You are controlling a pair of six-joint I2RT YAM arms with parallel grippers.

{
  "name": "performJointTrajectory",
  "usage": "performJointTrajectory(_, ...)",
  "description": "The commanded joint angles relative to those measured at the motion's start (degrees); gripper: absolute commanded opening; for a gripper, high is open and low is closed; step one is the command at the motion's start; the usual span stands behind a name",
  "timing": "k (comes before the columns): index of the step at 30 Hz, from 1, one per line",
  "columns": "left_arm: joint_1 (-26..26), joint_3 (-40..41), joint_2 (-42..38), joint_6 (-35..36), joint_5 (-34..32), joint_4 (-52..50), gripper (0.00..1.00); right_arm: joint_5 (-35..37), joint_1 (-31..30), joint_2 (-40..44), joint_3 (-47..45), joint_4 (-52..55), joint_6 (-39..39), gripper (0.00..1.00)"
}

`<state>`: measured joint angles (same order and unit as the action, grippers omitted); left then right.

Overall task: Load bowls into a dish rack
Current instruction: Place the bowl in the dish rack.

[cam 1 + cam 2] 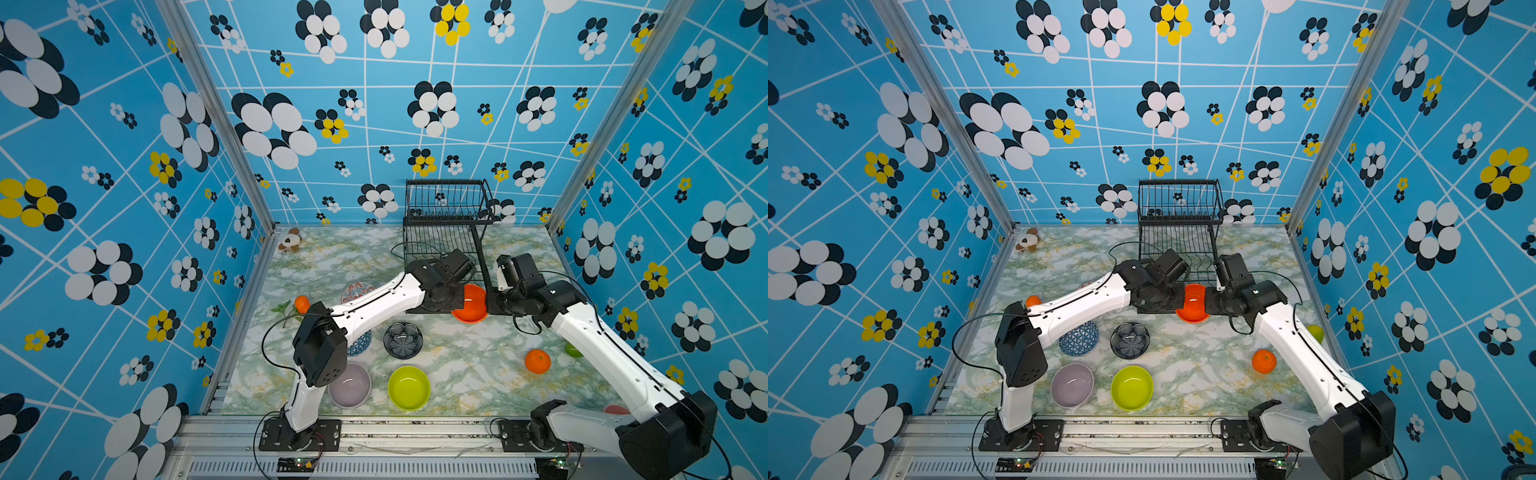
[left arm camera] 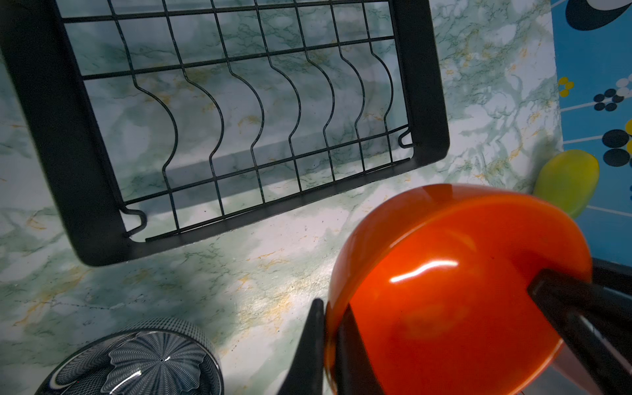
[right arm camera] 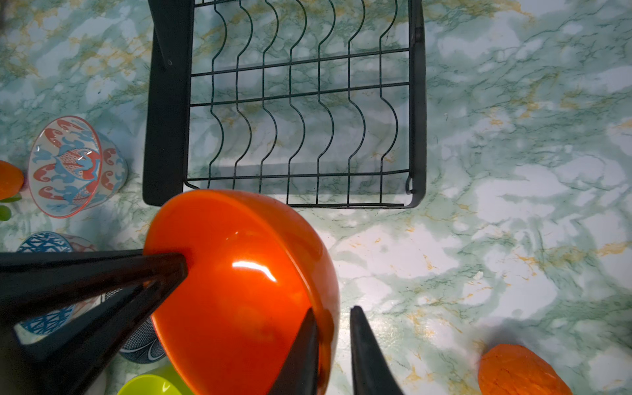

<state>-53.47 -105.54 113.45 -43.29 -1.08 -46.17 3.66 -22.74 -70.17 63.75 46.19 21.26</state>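
Orange bowl (image 1: 471, 305) is held tilted at the dish rack (image 1: 446, 216) near edge, rim just short of the lower tray's front bar. L gripper (image 2: 331, 307) is clamped on its rim. R gripper (image 3: 334, 309) straddles the opposite rim, fingers apart, outer one w/ a gap. Bare desk (image 1: 478, 374) runs betw rack front and the rest. 6 bowls total, 5 on the desk near the rack: lime bowl (image 1: 408, 387), lilac bowl (image 1: 351, 384), black-flower bowl (image 1: 403, 340), blue geometric bowl (image 1: 1079, 337), floral bowl (image 3: 73, 166). 2 orange fruits (image 1: 537, 360).
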Motion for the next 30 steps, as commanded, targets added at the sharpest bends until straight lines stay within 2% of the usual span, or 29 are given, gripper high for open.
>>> performJointTrajectory(1, -0.05, -1.16, -0.17, 0.92, 0.34, 0.78, 0.00, 1.36, -0.45, -0.57, 1.63, 2.00, -0.49, 0.19)
performJointTrajectory(9, -0.23, -1.16, -0.15, 1.06, 1.08, 1.02, 0.00, 1.28, -0.61, -1.20, 1.74, 2.07, -0.73, 0.13)
performJointTrajectory(16, -0.31, -1.17, 0.03, 1.31, 2.01, 1.75, 0.00, 1.27, -0.90, -1.42, 1.76, 2.02, -0.78, 0.00)
performJointTrajectory(24, -0.26, -1.17, 0.27, 1.80, 4.22, 2.62, 0.00, 0.22, -1.07, -0.98, 1.12, 0.52, -0.81, 0.00)
performJointTrajectory(30, -0.31, -1.22, 0.21, 2.07, 4.95, 2.97, 0.20, 0.50, -1.15, -0.67, 1.06, 0.10, -0.75, 0.00)
